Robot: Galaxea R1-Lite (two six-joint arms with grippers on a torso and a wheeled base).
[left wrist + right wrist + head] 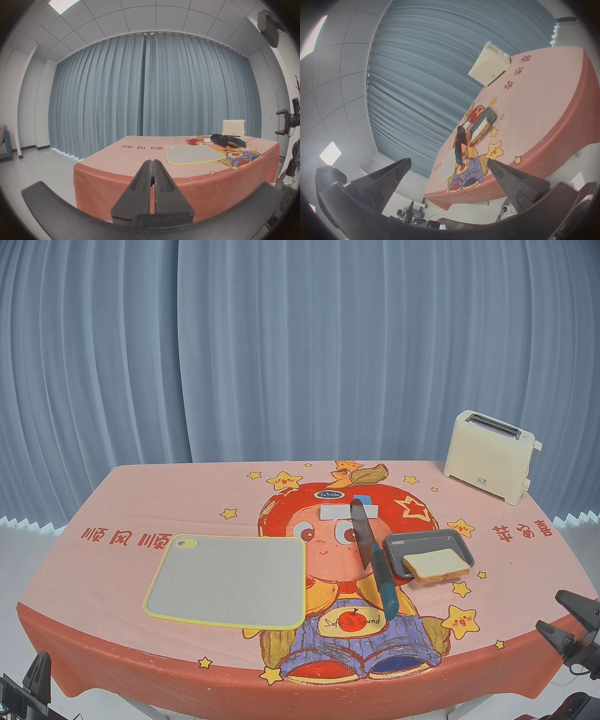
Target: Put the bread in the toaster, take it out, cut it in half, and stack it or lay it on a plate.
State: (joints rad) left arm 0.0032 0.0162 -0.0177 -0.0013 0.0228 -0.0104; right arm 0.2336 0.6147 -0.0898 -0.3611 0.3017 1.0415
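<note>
left gripper (152, 164): my fingers are pressed together, nothing between them. it hangs off the near left corner of the table (156, 502), well apart from everything on it.

right gripper (447, 162): fingers spread wide, empty. it sits off the near right edge of the table.

bread (436, 565): one slice, flat on the tray (400, 547), on the right half of the table. its near edge overhangs the tray's near rim. from my right fingers it lies forward and to the left, well apart. from my left fingers it is across the board (231, 580) and past the knife (374, 555), much farther off. judgement: the right arm takes it.

knife: just left of the tray, handle toward me and close to the tray's near left corner.

toaster (490, 455): far right corner, slots up, well behind the tray.

risks, as i judge them:
- the slice overhangs, so pressing on that edge could tip it off or shift the tray.
- a soft slice may crush or tear if i clamp hard.
- coming in from the left side, a finger could knock the knife handle.
- the slots look narrow, so a tilted slice could catch on the rim. the toaster is near the table edge, and a push could slide it.

no step of the task looks done yet.
</note>
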